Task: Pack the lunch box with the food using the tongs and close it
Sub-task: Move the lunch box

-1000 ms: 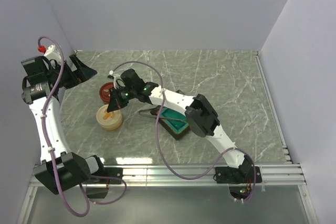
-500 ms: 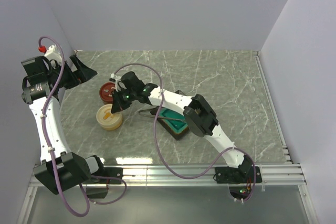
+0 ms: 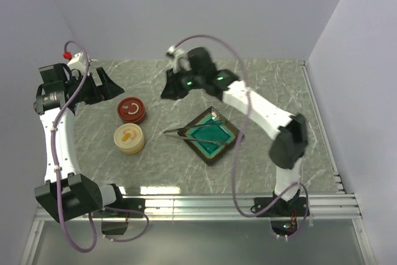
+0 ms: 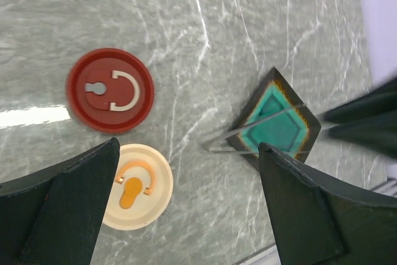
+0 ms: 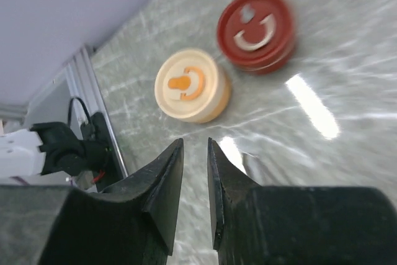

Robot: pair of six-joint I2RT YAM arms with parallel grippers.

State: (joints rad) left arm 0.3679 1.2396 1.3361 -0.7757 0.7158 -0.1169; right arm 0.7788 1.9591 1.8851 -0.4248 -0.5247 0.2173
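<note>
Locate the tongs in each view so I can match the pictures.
Top external: the tongs lie at centre across the green dish, joined end pointing left.
Left wrist: the tongs lie right of centre, across the same dish.
Right wrist: not in it.
Shared landmark: the red container, left of the tongs from above, upper left in the left wrist view, upper right in the right wrist view.

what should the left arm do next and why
Probably lower the left gripper toward the red container: its jaws stand wide open nearby, that and the cream container are both lidded, nothing edible shows, and the tongs lie unheld across the teal dish, so a lid likely comes off first.
</note>
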